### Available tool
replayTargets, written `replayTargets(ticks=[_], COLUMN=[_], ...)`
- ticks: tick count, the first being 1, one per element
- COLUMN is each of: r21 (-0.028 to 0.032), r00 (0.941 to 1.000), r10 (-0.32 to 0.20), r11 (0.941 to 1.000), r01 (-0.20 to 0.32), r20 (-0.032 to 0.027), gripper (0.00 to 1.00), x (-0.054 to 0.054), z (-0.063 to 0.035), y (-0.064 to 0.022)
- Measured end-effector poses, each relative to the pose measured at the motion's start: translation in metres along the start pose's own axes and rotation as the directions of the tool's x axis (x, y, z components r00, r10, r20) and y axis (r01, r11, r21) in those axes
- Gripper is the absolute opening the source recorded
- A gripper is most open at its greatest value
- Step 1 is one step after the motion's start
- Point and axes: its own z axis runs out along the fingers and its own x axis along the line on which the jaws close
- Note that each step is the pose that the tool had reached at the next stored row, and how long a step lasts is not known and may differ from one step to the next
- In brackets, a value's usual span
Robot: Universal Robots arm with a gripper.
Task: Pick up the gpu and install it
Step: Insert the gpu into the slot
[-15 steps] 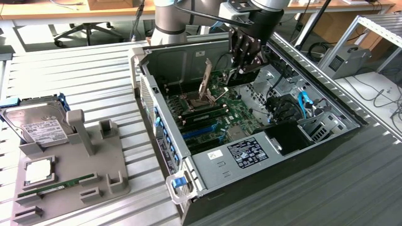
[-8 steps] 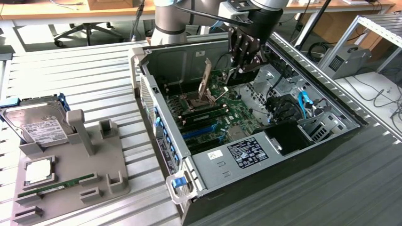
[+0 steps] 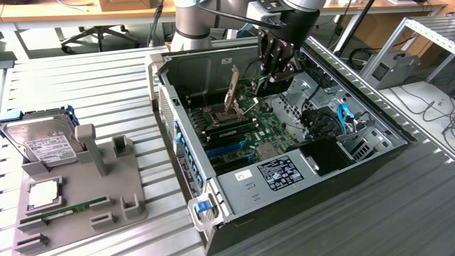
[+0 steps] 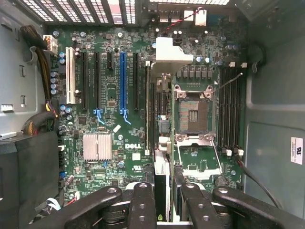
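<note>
the gripper [image 3: 276, 69] is seen in the upper middle of the exterior view, lowered into the open computer case [image 3: 384, 120]. its fingers [image 4: 143, 205] are narrowed on the gpu [image 4: 161, 191], held edge-on at the bottom centre of the wrist view, above the motherboard [image 4: 114, 157]. for a good insertion, the card edge is best kept parallel to the blue slot [image 4: 123, 78] and the bracket lined up with the case rear before any pressing; a tilted card would likely jam. in the case, an open cpu socket [image 4: 193, 114] and black cables [image 3: 320, 120] are seen. on the grey holder [image 3: 106, 197] at lower left, a hard drive [image 3: 42, 141], a cpu [image 3: 44, 194] and a ram stick [image 3: 71, 209] are kept.
</note>
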Motion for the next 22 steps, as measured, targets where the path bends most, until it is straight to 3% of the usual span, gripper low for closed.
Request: replayTargets(ticks=[12, 22], r21=[0.0000, 0.0000], r00=[1.0000, 1.0000], r10=[0.000, 0.000], r11=[1.0000, 1.0000], r01=[0.000, 0.000], r20=[-0.0001, 0.0000], gripper=[0.26, 0.26], x=[-0.0023, 0.0038], z=[0.0001, -0.0002], y=[0.0009, 0.0027])
